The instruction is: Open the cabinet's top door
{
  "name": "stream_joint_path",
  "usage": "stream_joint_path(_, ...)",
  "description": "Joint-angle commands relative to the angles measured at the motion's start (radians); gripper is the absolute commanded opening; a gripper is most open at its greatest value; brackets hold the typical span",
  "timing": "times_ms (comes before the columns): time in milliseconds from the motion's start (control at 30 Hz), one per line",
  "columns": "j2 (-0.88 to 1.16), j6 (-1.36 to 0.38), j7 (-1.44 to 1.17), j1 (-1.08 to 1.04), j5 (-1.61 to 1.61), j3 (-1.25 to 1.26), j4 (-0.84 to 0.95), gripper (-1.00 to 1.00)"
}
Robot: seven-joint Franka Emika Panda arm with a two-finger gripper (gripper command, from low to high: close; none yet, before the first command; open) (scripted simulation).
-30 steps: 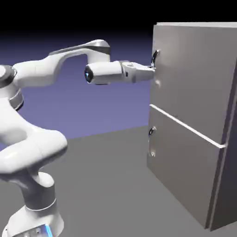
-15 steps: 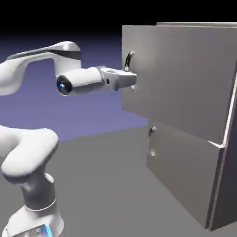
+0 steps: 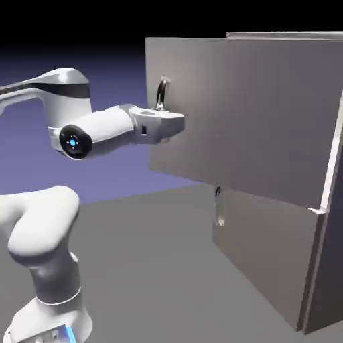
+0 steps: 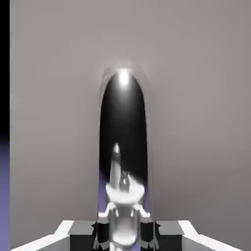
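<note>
Top door (image 3: 241, 120) stands swung out from the front of the cabinet (image 3: 327, 281), filling much of the upper right of my exterior view. Its free edge reaches just left of the upper middle, and its far edge meets the cabinet near the right side of the frame, where I see a bright strip (image 3: 330, 175) running down beside it. Below it, at the lower right, I have the shorter lower door (image 3: 268, 251), partly covered by the upper panel, with its own small handle (image 3: 221, 218) showing near the centre right.

My arm (image 3: 43, 234) rises from the lower left, bends across the upper left and brings the gripper (image 4: 125, 236) up against the upper panel near its free edge. I have the fingers clenched on the curved handle (image 4: 123, 105); in the hand view it runs up the middle of the frame, dark and glossy, with its lower part between the two fingertips at the bottom edge. Grey door surface fills most of that view around it, and down the left side I get a narrow band of backdrop (image 4: 4, 196), black above and blue-violet below.
</note>
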Motion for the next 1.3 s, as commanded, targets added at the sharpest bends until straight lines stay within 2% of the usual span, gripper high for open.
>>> stream_joint_path(0,-0.002,-0.022,0.000,-0.003,-0.035,-0.036,-0.001,-1.00)
stream_joint_path(333,0.065,-0.266,-0.028,-0.021,-0.369,-0.399,0.058,-1.00)
stream_joint_path(600,0.216,-0.489,-0.079,0.059,-0.618,-0.689,0.214,-1.00)
stream_joint_path(933,0.410,-0.792,-0.126,0.359,-0.852,-1.034,0.555,-1.00)
stream_joint_path(1267,0.469,-1.035,-0.108,0.721,-0.969,-1.294,0.904,-1.00)
